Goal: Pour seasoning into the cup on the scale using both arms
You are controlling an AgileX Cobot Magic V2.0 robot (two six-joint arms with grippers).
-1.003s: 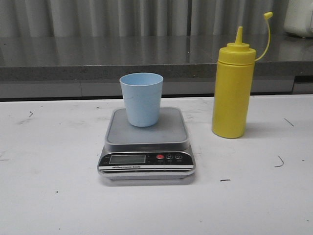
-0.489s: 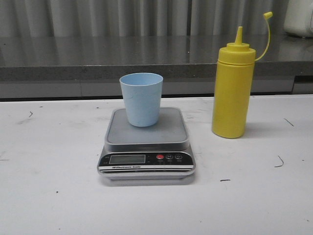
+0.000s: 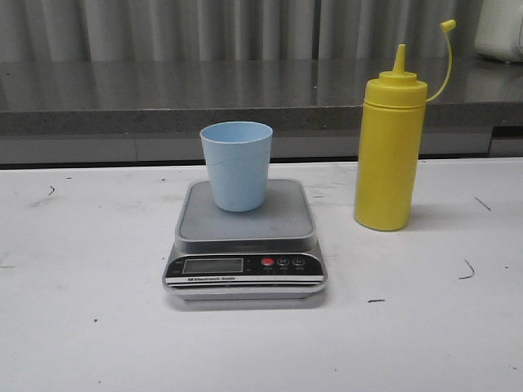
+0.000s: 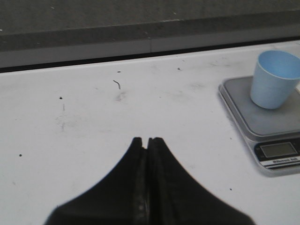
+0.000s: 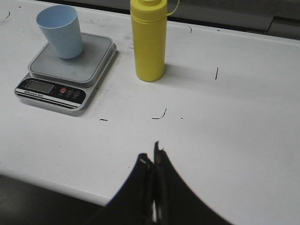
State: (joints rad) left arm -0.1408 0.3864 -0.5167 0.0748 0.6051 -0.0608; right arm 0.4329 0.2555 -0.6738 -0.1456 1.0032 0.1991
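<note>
The pale blue cup (image 3: 237,165) stands upright on the grey platform of the scale (image 3: 245,237) in the middle of the table. The yellow seasoning bottle (image 3: 390,151) stands upright to the right of the scale, its cap hanging on its tether. Neither arm shows in the front view. My left gripper (image 4: 146,140) is shut and empty, high over bare table well left of the scale (image 4: 262,124) and cup (image 4: 274,78). My right gripper (image 5: 151,157) is shut and empty near the table's front edge, well short of the bottle (image 5: 149,40), scale (image 5: 65,68) and cup (image 5: 60,30).
A dark grey ledge (image 3: 163,106) runs along the back of the white table (image 3: 82,327). A white object (image 3: 500,28) sits on the ledge at the far right. Small dark marks dot the tabletop. The table's front edge (image 5: 47,180) shows in the right wrist view.
</note>
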